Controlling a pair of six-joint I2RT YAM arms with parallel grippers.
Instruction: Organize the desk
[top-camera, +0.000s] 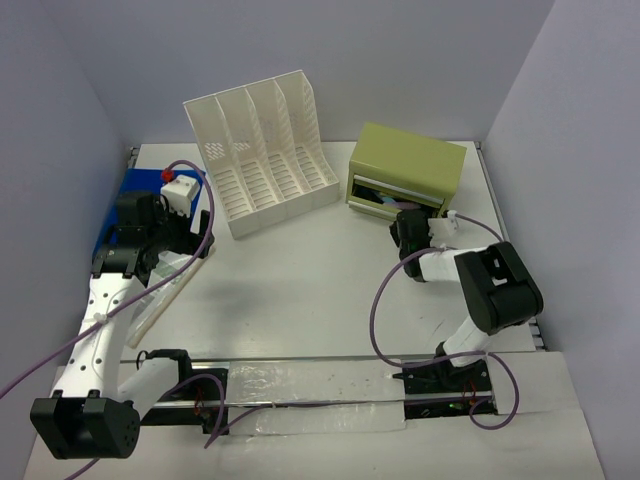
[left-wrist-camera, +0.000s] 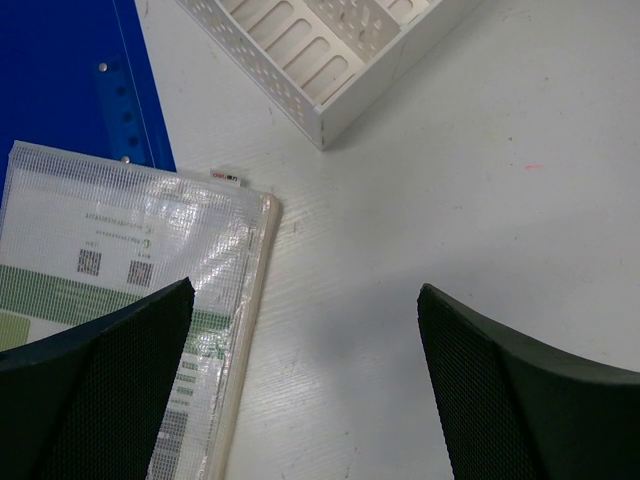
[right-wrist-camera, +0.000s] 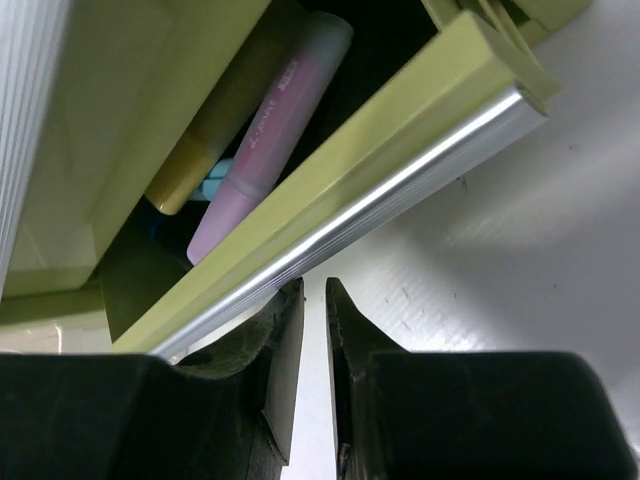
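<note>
White desk (top-camera: 300, 290) sits under left gripper (left-wrist-camera: 305, 290) w/ jaws wide.

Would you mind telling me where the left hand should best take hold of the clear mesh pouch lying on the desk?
Probably its cream zipper edge, near the free corner. The pouch lies flat, so only an edge offers a pinch. That edge borders bare desk, while the far end meets the blue folder. The open left hand hangs over it, so come from above.
</note>
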